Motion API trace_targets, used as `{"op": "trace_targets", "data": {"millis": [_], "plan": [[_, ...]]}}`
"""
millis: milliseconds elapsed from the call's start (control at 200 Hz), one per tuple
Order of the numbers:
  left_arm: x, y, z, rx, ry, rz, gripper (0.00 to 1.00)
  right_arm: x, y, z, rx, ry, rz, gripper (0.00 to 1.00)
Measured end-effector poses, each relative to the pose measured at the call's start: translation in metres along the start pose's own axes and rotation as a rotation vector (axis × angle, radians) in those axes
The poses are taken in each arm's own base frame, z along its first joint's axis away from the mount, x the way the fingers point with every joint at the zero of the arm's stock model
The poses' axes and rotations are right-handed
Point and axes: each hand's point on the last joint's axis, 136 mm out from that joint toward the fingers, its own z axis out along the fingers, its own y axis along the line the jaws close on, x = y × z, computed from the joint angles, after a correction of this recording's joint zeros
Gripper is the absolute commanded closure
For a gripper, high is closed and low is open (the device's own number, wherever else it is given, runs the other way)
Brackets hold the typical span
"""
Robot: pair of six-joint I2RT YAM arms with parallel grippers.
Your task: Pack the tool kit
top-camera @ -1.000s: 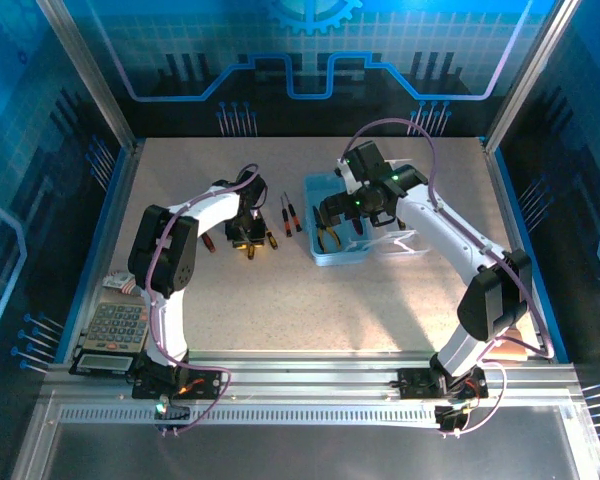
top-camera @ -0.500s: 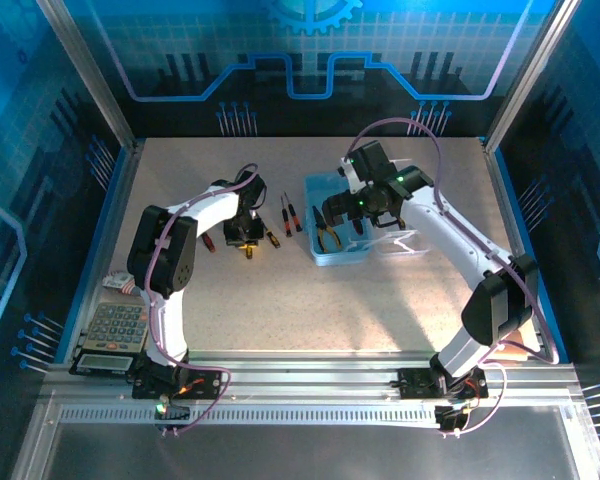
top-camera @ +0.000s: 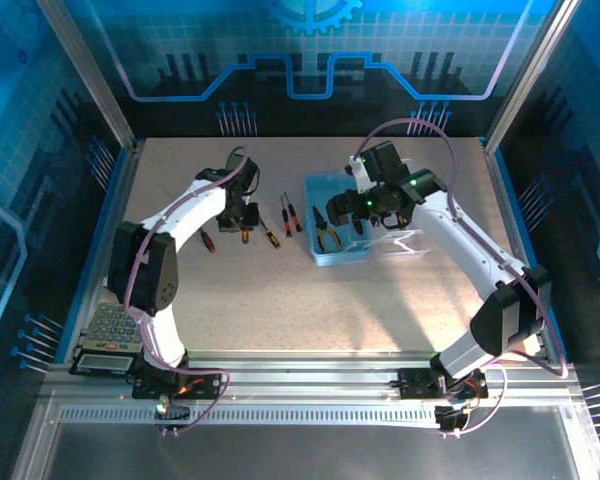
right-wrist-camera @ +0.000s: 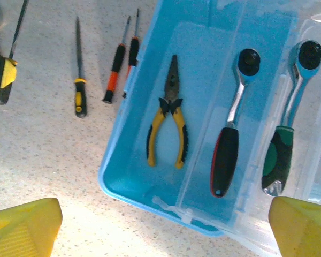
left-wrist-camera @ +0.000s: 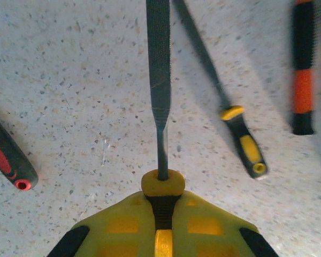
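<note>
Our left gripper (left-wrist-camera: 161,209) pinches a file (left-wrist-camera: 159,80) by its handle, left of the blue box (right-wrist-camera: 203,48), its long blade pointing straight away from the gripper. Our right gripper (right-wrist-camera: 160,230) hangs over the box, jaws spread.

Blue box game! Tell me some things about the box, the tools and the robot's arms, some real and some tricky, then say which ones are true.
1. The yellow-handled pliers lie inside the blue box. True.
2. The right end effector holds the pliers. False: it is open above the box, holding nothing.
3. The left end effector is shut on the yellow-and-black handle of a file. True.
4. Every tool is packed already. False: an orange-and-black screwdriver lies on the table beside the box.
</note>
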Motion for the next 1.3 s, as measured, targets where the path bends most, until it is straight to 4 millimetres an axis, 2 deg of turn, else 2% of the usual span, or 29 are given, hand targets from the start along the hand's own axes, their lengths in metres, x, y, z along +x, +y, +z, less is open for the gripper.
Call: {"op": "trace_targets", "data": {"millis": [115, 265, 370, 525, 670, 820, 910, 1126, 1301], "plan": [[-0.008, -0.023, -0.030, 0.142, -0.062, 0.005, 1.00, -0.005, 0.007, -0.008, -0.077, -0.040, 0.042, 0.00], [-0.017, -0.070, -0.082, 0.440, -0.169, 0.045, 1.00, -0.019, 0.017, -0.021, -0.196, -0.115, 0.112, 0.00], [-0.017, -0.101, -0.111, 0.603, -0.208, 0.094, 1.00, -0.032, 0.028, -0.028, -0.279, -0.164, 0.146, 0.02], [-0.002, -0.147, -0.133, 0.777, -0.202, 0.191, 1.00, -0.047, 0.041, -0.033, -0.365, -0.216, 0.180, 0.13], [0.015, -0.178, -0.147, 0.879, -0.183, 0.262, 1.00, -0.058, 0.045, -0.037, -0.397, -0.257, 0.206, 0.20], [0.026, -0.193, -0.156, 0.929, -0.175, 0.306, 1.00, -0.066, 0.046, -0.037, -0.410, -0.280, 0.230, 0.28], [0.028, -0.196, -0.157, 0.938, -0.173, 0.315, 1.00, -0.068, 0.045, -0.034, -0.411, -0.283, 0.244, 0.32], [0.034, -0.202, -0.159, 0.948, -0.165, 0.332, 1.00, -0.070, 0.043, -0.025, -0.408, -0.275, 0.280, 0.53], [0.037, -0.204, -0.159, 0.952, -0.161, 0.338, 1.00, -0.070, 0.042, -0.020, -0.402, -0.267, 0.289, 0.63]]}}
